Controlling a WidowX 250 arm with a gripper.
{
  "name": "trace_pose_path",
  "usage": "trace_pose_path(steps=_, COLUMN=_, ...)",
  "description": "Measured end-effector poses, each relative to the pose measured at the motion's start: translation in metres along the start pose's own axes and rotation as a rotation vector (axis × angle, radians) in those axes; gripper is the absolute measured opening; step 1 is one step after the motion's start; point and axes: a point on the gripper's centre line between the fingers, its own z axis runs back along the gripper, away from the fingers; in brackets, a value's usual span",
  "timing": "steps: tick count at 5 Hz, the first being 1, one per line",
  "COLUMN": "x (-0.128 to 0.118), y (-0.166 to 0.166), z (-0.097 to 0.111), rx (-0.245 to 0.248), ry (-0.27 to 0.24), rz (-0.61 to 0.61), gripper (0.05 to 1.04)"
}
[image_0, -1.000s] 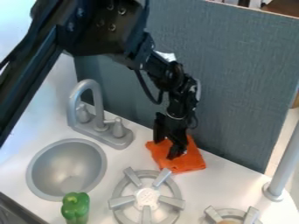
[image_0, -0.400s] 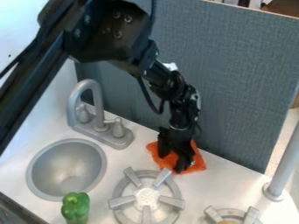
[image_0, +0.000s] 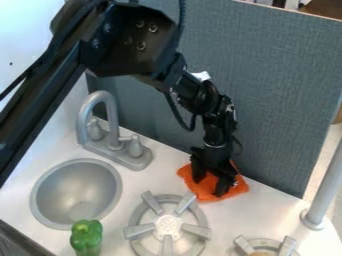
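A black two-finger robot gripper (image_0: 210, 182) points down with its fingers apart over a soft, squarish orange cloth (image_0: 205, 193), any hold on it impossible to tell, on the white countertop (image_0: 267, 207) behind a round grey toy burner (image_0: 167, 226).

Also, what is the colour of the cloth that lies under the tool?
The cloth is orange, best seen in the camera view, below the tool.

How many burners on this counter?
2 in view. One burner is between the sink and the second burner, which is cut off at the bottom edge. More could lie past that edge.
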Motion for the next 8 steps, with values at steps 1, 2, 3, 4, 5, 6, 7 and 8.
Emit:
trace_pose_path(steps=1, x=0.003, y=-0.044, z=0.007, rx=-0.121, ry=-0.027, rz=0.096, gripper=1.001)
trace_pose_path(steps=2, x=0.002, y=-0.090, z=0.038, rx=-0.231, ry=-0.057, rz=0.141, gripper=1.001)
trace_pose_path(steps=3, x=0.003, y=-0.110, z=0.046, rx=-0.302, ry=-0.060, rz=0.147, gripper=1.001)
trace_pose_path(steps=4, x=0.004, y=-0.107, z=0.045, rx=-0.282, ry=-0.066, rz=0.159, gripper=1.001)
trace_pose_path(steps=5, x=-0.006, y=-0.085, z=0.076, rx=-0.124, ry=-0.100, rz=0.093, gripper=1.001)
trace_pose_path(steps=6, x=-0.028, y=-0.066, z=0.107, rx=-0.018, ry=-0.118, rz=0.049, gripper=1.001)
trace_pose_path(steps=7, x=-0.041, y=-0.055, z=0.111, rx=0.015, ry=-0.103, rz=0.050, gripper=1.001)
trace_pose_path(steps=8, x=-0.054, y=-0.050, z=0.119, rx=0.047, ry=-0.094, rz=0.046, gripper=1.001)
